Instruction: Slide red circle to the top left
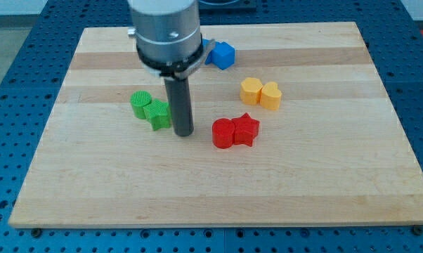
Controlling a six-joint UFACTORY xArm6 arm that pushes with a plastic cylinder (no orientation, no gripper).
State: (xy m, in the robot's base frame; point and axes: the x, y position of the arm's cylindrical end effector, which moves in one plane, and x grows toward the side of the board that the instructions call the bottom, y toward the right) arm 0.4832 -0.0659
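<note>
Camera view shows a pale wooden board [324,190] lying on a blue perforated table [8,105]; no brand, label or writing can be read on anything. The arm [166,31] comes down from twelve o'clock as a grey cylinder ending in a straight dark rod, and my tip [183,133] rests at the board's surface close to its middle. The rod has no jaws to open or close, and it holds nothing. Just at nine o'clock of my tip sits a green star-like block [159,114], so near that contact cannot be judged, and touching that one, further toward ten o'clock, is a green round block [140,103]. The red circle [223,133] lies at three o'clock of my tip, a short gap apart from it, and presses against a red star [246,129] on its far side. Toward two o'clock stand a yellow rounded block [251,90] and a yellow heart [270,95], touching each other. Near twelve o'clock a blue cube [223,55] lies beside the arm's housing. No containers are present.
</note>
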